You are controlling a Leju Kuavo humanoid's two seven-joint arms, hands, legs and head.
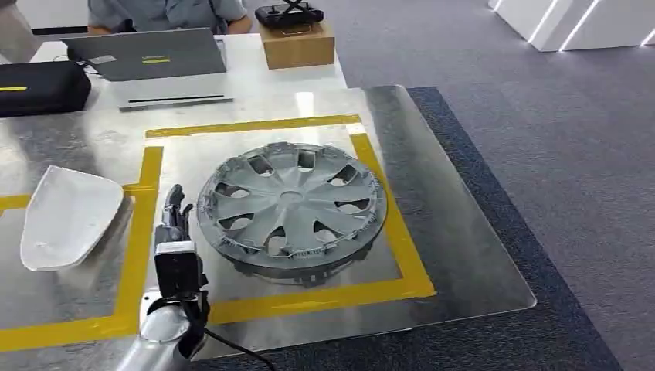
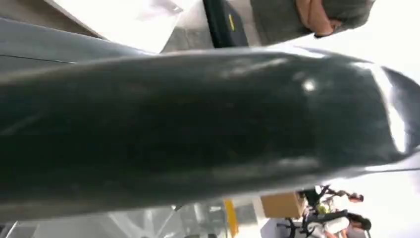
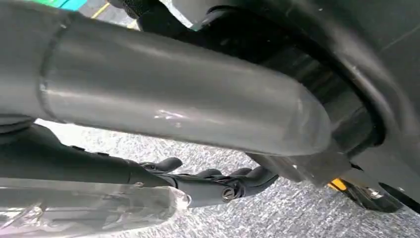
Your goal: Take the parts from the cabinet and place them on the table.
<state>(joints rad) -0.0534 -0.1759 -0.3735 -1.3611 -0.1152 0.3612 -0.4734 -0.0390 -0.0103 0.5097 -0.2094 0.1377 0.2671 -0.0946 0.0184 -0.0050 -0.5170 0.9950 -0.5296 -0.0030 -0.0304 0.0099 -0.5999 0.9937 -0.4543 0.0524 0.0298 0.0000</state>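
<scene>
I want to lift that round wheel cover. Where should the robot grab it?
Probably by the rim of the wheel cover, from its left edge, beside the left hand. It lies flat on the table, and the spoke holes near the rim would let fingers hook in.

Left hand (image 1: 176,212) extended forward, fingers straight.

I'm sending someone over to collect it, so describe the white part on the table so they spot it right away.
On the shiny metal table, look left of the yellow-taped square holding the grey wheel cover. The white part lies there: a smooth, solid, shield-like shell, without spokes.
</scene>
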